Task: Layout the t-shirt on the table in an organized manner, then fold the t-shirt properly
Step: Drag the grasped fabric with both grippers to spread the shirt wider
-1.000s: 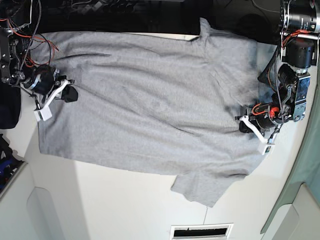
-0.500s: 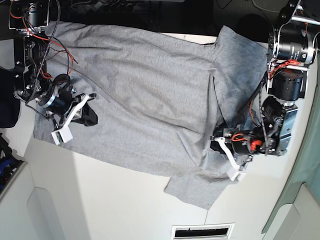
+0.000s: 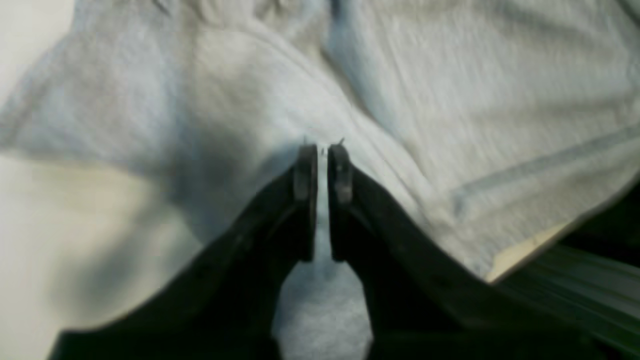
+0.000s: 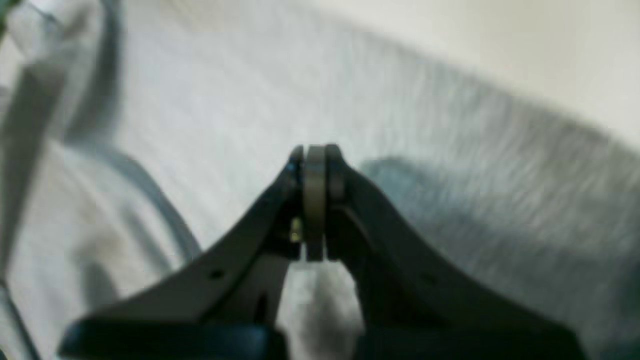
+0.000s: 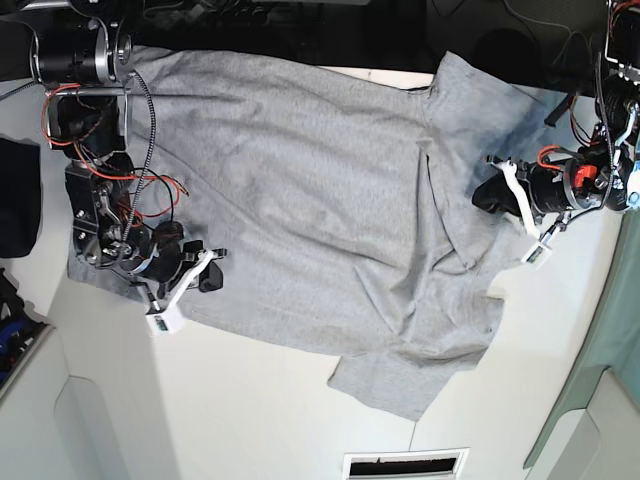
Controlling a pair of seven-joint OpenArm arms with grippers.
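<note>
Right now I see the t-shirt (image 5: 300, 200) spread plain side up across the table (image 5: 250, 420), wrinkled near one sleeve. My left gripper (image 3: 322, 150) hovers nearly shut and empty above its grey fabric, while my right gripper (image 4: 315, 155) sits fully closed over the cloth, holding nothing I can make out.

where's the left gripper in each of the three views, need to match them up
Base: the left gripper sits at the right, over the t-shirt near its shoulder.
Left wrist: it fills the lower centre, dark jaws nearly shut with grey cloth seen through the slit between them.
Right wrist: not in it; the gripper there is the right gripper.
Shared landmark: the grey t-shirt on the white table.
</note>
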